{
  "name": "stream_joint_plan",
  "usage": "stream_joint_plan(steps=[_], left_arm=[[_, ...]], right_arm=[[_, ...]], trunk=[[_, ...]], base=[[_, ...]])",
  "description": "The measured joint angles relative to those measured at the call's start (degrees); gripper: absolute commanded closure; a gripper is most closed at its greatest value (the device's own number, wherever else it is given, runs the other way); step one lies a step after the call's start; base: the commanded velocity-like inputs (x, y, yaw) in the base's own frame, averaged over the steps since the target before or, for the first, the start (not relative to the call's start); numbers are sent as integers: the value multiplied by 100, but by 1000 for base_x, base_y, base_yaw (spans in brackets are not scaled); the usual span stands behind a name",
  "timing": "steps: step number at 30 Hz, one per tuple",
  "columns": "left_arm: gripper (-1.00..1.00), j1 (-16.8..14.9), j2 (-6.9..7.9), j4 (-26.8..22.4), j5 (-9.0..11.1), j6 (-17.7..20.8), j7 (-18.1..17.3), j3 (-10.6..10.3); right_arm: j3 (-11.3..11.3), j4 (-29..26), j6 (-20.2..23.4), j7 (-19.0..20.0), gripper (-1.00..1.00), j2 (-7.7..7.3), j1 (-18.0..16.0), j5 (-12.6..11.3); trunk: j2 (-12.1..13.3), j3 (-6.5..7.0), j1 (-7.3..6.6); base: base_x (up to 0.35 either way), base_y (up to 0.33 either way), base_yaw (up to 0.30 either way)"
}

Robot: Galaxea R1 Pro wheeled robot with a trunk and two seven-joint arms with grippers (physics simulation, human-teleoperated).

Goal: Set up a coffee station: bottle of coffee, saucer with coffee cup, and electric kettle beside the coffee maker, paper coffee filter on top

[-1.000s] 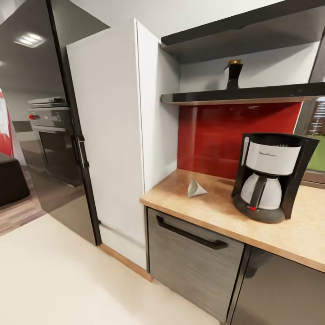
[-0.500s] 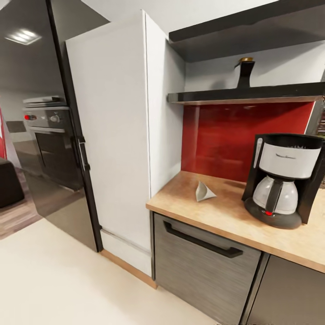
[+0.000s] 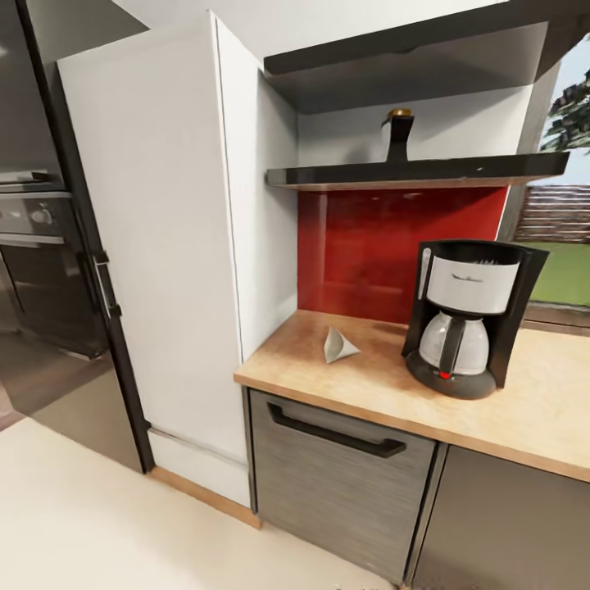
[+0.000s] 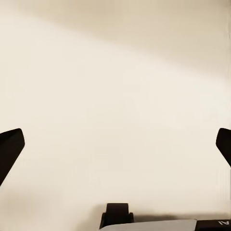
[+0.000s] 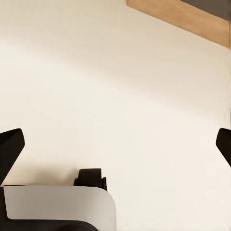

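The coffee maker [image 3: 467, 315], right of centre on the kitchen countertop [image 3: 369, 385], looks heavy and stable and needs no moving. The bottle of coffee [image 3: 398, 135], upper centre on the shelf [image 3: 410, 174], seems rigid, likely slick; grasp its narrow neck. The paper coffee filter [image 3: 337, 346], mid-frame, is light and crushable. Left gripper [image 4: 115, 144] and right gripper [image 5: 115, 144] are wide, empty.

A tall white cabinet [image 3: 156, 246] stands ahead of me, rising from the cream floor [image 3: 90, 524]. To its left I see a dark glossy unit holding a built-in oven [image 3: 37, 262]. To its right, a red backsplash [image 3: 385, 246] sits beneath a black wall shelf [image 3: 426, 172]. Lower down is a grey drawer front [image 3: 336, 483] with a black bar handle [image 3: 336, 432]. At far right, a window [image 3: 565, 246] shows green outdoors.
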Motion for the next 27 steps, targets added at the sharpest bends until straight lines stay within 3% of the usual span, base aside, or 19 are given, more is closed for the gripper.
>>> stream_joint_plan(steps=[6,18,27], left_arm=[[-100,0,1,0,-1,0,0,0],[-100,2,0,-4,0,4,0,-8],[-100,0,1,0,0,1,0,-2]], right_arm=[[0,0,0,0,-100,0,0,1],[0,3,-1,-8,-100,1,-2,7],[0,0,0,-1,-100,0,0,7]], trunk=[[0,0,0],[0,0,0],[0,0,0]], base=[[0,18,-274],[0,262,-50],[0,75,-195]])
